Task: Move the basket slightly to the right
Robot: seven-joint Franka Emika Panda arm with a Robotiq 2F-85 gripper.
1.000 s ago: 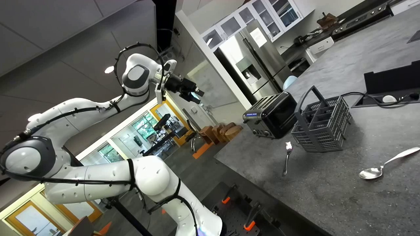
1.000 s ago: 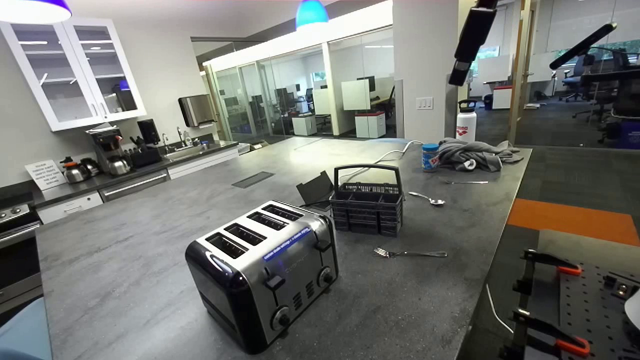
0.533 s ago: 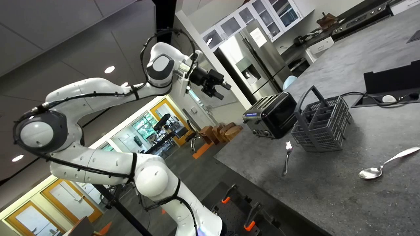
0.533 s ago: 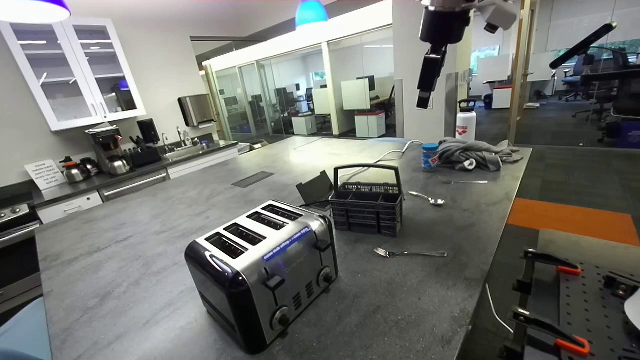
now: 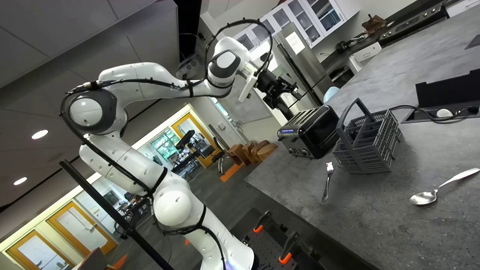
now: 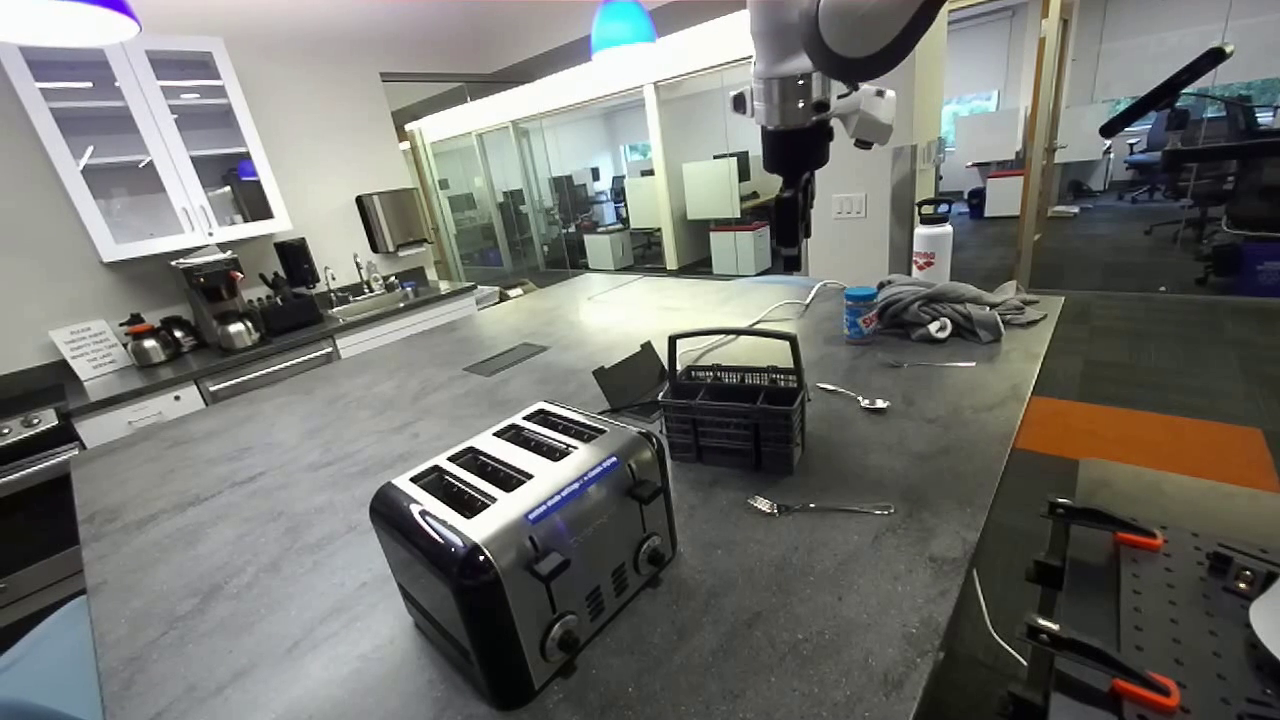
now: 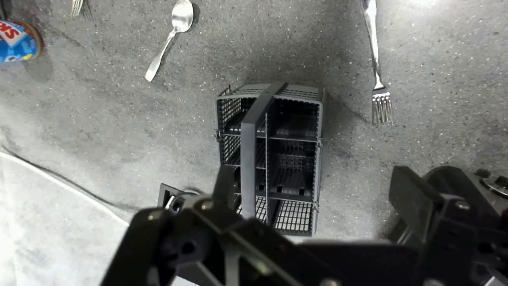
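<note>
On the counter (image 6: 800,615), the basket (image 6: 735,432) is seen standing upright between the toaster (image 6: 525,550) and the spoon (image 7: 180,20). Nothing is held by the gripper (image 7: 313,178), whose jaws are spread well apart, higher than the basket and not touching it. The step in hand is judged to be the reach; the rightward shift is yet to be made. Next, the handle (image 7: 249,159) is best centred between the jaws and straddled from above before being clasped.

Wrist view: approx. straight down past tool (image 7: 317,182) onto basket (image 7: 249,159), close up. In an exterior view, rolled well off level, arm (image 5: 131,163) at lt., worktop (image 5: 371,213) rt. In an exterior view, angled slightly down, toaster (image 6: 530,540) nearest, basket beyond. All 3 share basket, fork (image 7: 375,59) & spoon (image 7: 169,39).
</note>
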